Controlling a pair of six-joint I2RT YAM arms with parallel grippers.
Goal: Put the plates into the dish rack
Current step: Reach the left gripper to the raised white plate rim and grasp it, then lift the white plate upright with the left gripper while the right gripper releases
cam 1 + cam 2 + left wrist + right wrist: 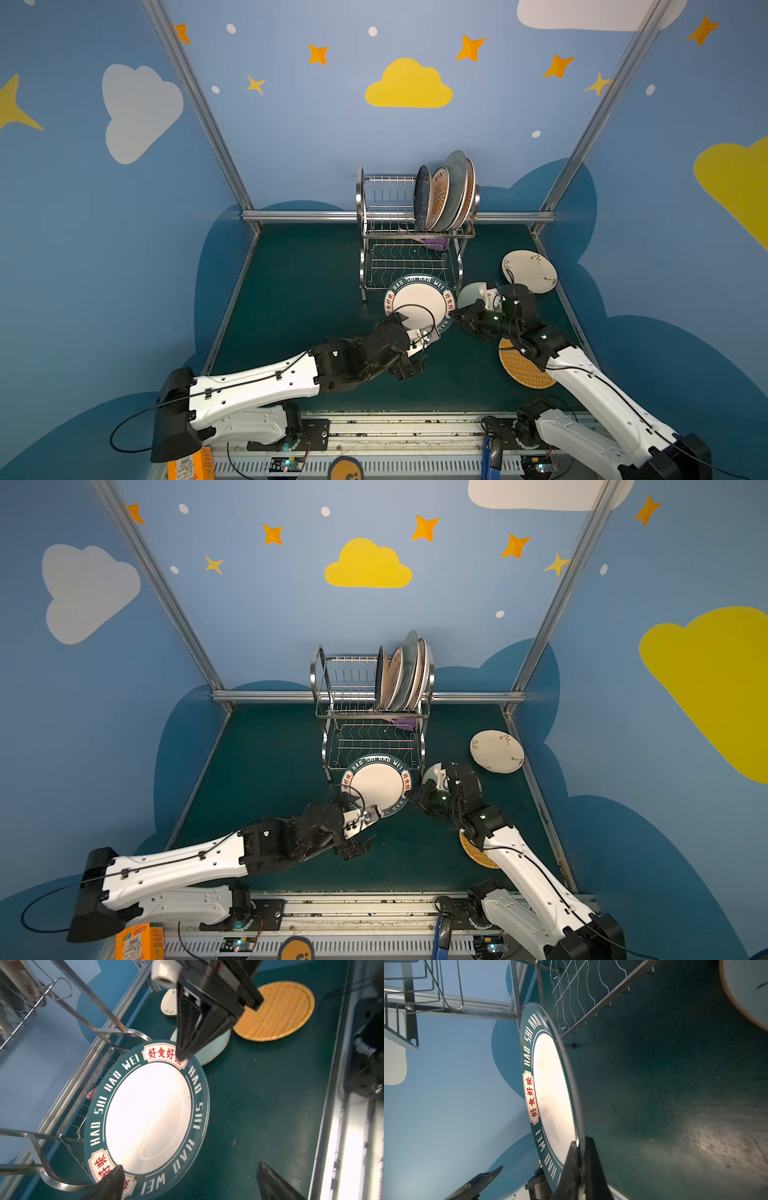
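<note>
The white-lettered rim plate [417,305] [149,1113] is tilted up in front of the dish rack [409,249] [374,729]. My right gripper [453,316] [580,1147] is shut on its right edge. My left gripper [409,343] [190,1166] is open at the plate's near edge, one finger over the rim and the other over the mat. Several plates [446,195] stand in the rack's upper tier, at its right end. On the mat lie a cream floral plate [530,270], a pale green plate [471,293] and a woven tan plate [523,372], the last two partly hidden by the right arm.
A purple object [434,243] lies on the rack's lower tier. Metal frame rails [299,216] edge the green mat at the back and sides. An orange box [191,463] and a blue-handled tool [492,453] sit by the arm bases at the front.
</note>
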